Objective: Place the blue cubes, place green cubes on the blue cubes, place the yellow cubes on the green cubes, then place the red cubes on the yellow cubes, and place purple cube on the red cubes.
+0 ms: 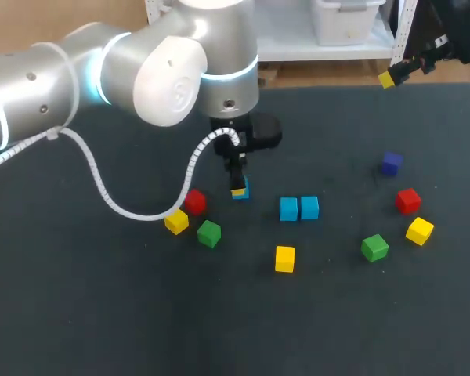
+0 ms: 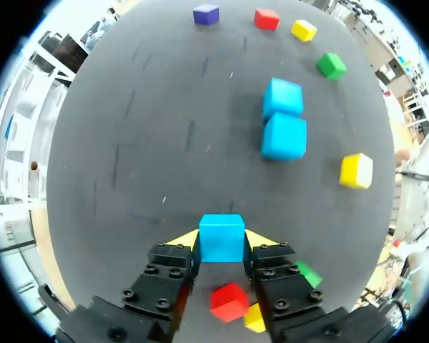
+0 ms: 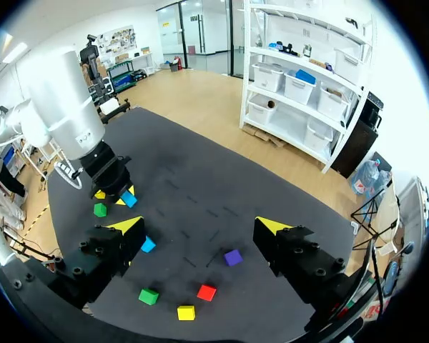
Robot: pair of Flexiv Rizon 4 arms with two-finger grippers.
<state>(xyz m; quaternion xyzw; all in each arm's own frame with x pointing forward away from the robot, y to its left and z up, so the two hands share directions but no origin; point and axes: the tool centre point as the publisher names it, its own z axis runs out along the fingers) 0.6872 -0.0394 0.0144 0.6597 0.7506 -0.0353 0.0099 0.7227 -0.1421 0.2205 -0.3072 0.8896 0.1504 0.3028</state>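
In the left wrist view a blue cube [image 2: 222,238] is held above the dark table between the yellow tips of my left gripper [image 2: 222,240], and both tips press its sides. From the head view the same gripper [image 1: 239,185] points down with that cube [image 1: 240,191], left of the table's middle. Two more blue cubes [image 1: 288,208] [image 1: 309,207] stand side by side, nearly touching, just to the right. My right gripper [image 3: 199,227] hangs open and empty high over the far right corner [image 1: 392,76].
A red cube [image 1: 194,201], a yellow cube [image 1: 176,222] and a green cube [image 1: 209,233] lie close to the left gripper. Another yellow cube [image 1: 284,258] sits in front. At the right are a purple [image 1: 391,163], red [image 1: 408,200], yellow [image 1: 420,230] and green cube [image 1: 374,247].
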